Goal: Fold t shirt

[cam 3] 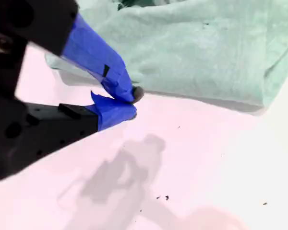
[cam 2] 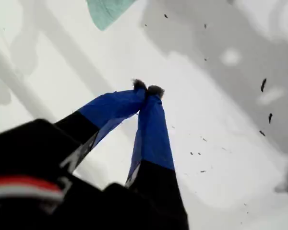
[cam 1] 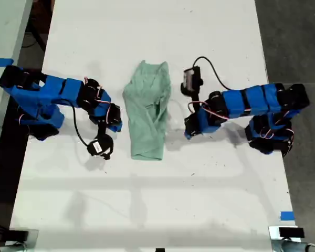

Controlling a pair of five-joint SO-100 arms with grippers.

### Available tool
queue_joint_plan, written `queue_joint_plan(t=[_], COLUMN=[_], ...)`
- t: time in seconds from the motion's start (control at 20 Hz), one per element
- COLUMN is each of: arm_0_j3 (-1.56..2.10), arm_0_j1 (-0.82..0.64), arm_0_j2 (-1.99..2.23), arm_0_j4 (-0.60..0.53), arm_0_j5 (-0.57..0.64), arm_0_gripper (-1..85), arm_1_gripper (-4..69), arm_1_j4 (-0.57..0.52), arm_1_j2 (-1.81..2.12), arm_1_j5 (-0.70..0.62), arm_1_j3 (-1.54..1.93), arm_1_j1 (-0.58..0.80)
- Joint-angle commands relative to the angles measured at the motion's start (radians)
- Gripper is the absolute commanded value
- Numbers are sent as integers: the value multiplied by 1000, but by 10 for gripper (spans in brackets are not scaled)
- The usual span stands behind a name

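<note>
my second gripper (cam 3: 129, 101) fingers closed, empty | beside t shirt (cam 3: 192, 52) edge

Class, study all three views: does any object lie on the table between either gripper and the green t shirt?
No. Only bare table separates my first gripper and my second gripper from the t shirt; both are shut, holding nothing.
</note>
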Motion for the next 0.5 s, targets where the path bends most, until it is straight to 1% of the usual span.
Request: queue_joint_plan(t=[0.0, 0.05, 0.15, 0.2, 0.25, 0.3, 0.35, 0.45], arm_0_j3=[-167, -206, -291, -333, -367, -397, -408, -411], arm_0_j1=[43, 52, 71, 83, 97, 107, 114, 115], arm_0_j2=[-91, -138, -261, -322, -371, -417, -457, -545], arm_0_j4=[-18, -18, -3, -9, -21, -29, -44, -104], arm_0_j5=[-17, -17, -43, -55, -78, -87, -92, -86], arm_0_gripper=[11, 35, 121, 158, 196, 212, 218, 217], arm_1_gripper=[5, 5, 22, 89, 174, 205, 222, 235], arm_1_j4=[-43, -75, -118, -124, -126, -126, -138, -176], arm_1_j2=[-149, -193, -275, -318, -362, -402, -433, -474], arm_1_j5=[-40, -52, -74, -84, -92, -94, -91, -91], arm_1_j3=[-187, -209, -259, -288, -327, -354, -367, -367], arm_1_j1=[-5, -2, 0, 0, 0, -2, -3, -6])
